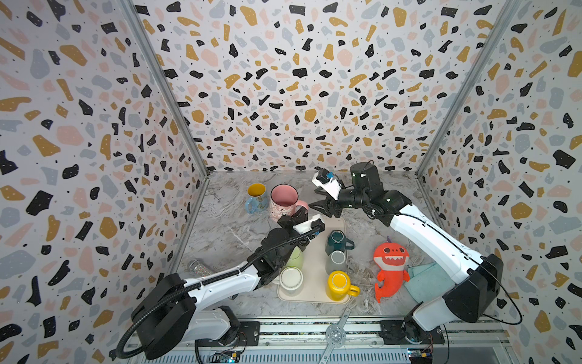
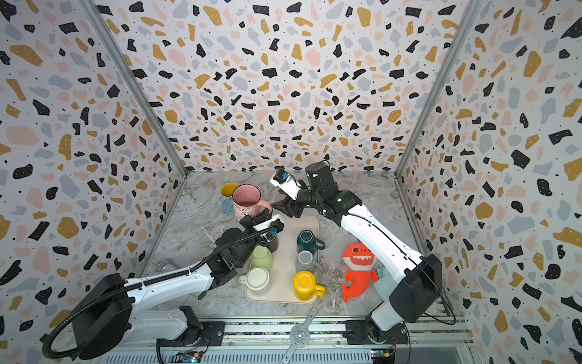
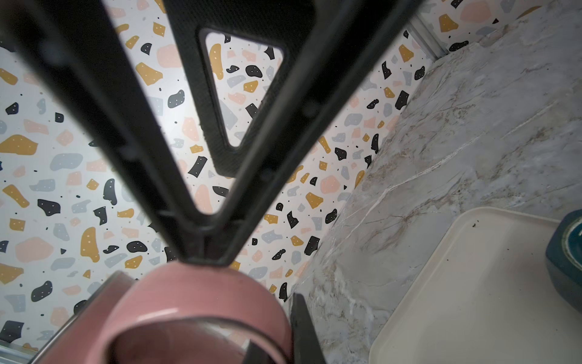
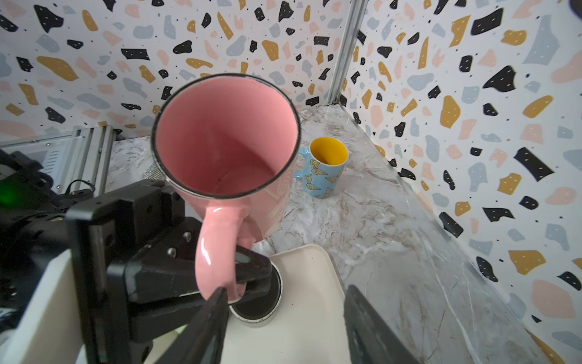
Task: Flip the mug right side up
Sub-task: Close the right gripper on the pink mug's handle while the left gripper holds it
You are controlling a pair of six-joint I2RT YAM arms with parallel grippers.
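My left claw (image 4: 248, 274) is clamped narrow on the handle (image 4: 217, 239) of the pink mug (image 4: 226, 135), and the mug hangs mouth up just past the far left corner of the tray (image 1: 315, 283), over the table (image 1: 226, 227). I judge the turning itself done and the setting down still to come. The base does not rest on the marble yet, since my left claw still holds the mug high above it. My right claw (image 4: 285, 290) hangs just beside the handle with its jaws apart and nothing between them. What comes next, as I read it, is to close my right claw on the handle, then ease my left claw off it while the mug is still in the air, without dragging the mug over, and keep it clear of the butterfly mug (image 4: 326, 170), which stands upright just beside it towards the table's far left corner. The pink mug is empty inside, and I see nothing in the butterfly mug's yellow hollow either. On the tray the rest seem to stand bottom up: a black cup (image 4: 258, 302) by the far left corner, right under my left claw, a dark green mug (image 1: 337, 241) and a grey cup (image 1: 337, 260) along the right edge, a yellow mug (image 1: 340, 285) at the near right corner, a white mug (image 1: 291, 279) at the near left, and a pale green cup (image 1: 295, 258) on the left edge.
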